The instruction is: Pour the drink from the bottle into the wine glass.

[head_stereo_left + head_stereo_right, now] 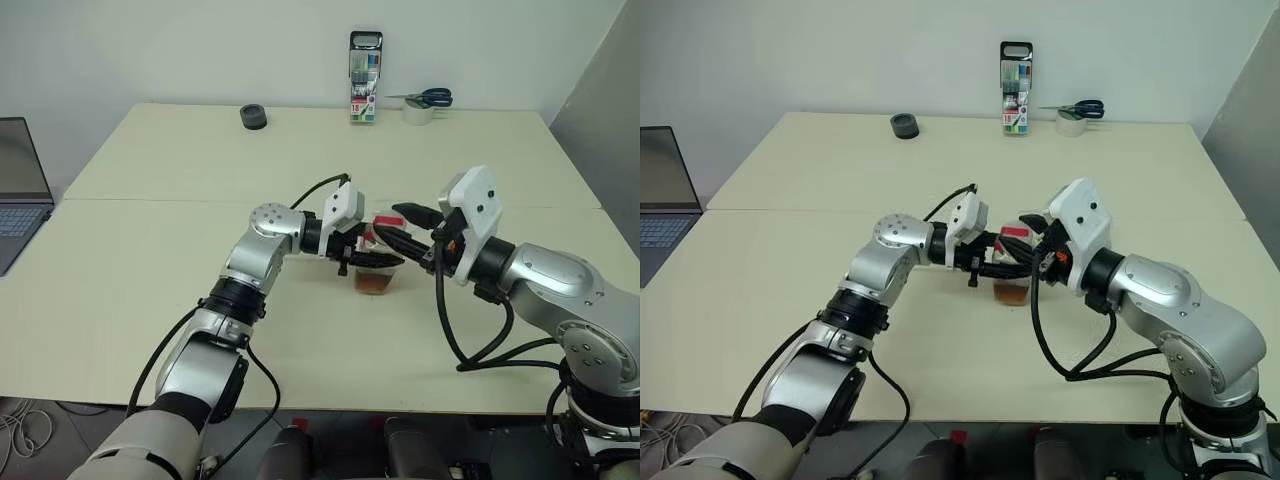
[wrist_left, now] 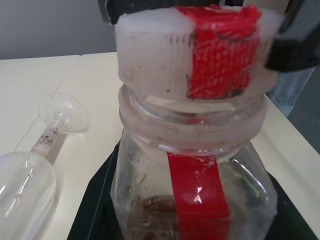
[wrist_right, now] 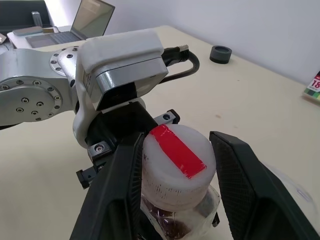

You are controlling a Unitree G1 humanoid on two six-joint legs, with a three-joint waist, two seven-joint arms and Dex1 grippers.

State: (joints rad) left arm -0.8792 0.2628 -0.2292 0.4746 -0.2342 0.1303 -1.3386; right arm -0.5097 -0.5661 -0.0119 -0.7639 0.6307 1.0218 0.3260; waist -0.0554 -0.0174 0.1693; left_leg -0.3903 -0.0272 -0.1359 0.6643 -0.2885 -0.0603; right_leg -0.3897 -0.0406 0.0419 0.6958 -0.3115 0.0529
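The bottle point(image 2: 192, 175) is clear plastic with a red vertical strip and a white cap point(image 3: 175, 155) crossed by red tape. It stands upright just off the table's middle. A little amber drink point(image 1: 375, 283) sits in its bottom. My left gripper point(image 1: 372, 260) is shut on the bottle's body from the left. My right gripper point(image 3: 179, 137) reaches in from the right, with one black finger pressed on each side of the cap. The wine glass point(image 2: 27, 185) lies on its side on the table beside the bottle, its foot point(image 2: 62, 112) pointing away.
At the table's far edge are a black tape roll point(image 1: 253, 116), a pack of markers point(image 1: 365, 78), and scissors on a tape roll point(image 1: 425, 100). An open laptop point(image 1: 20, 190) sits on a separate surface to the left. A seam point(image 1: 150, 200) runs across the tabletop.
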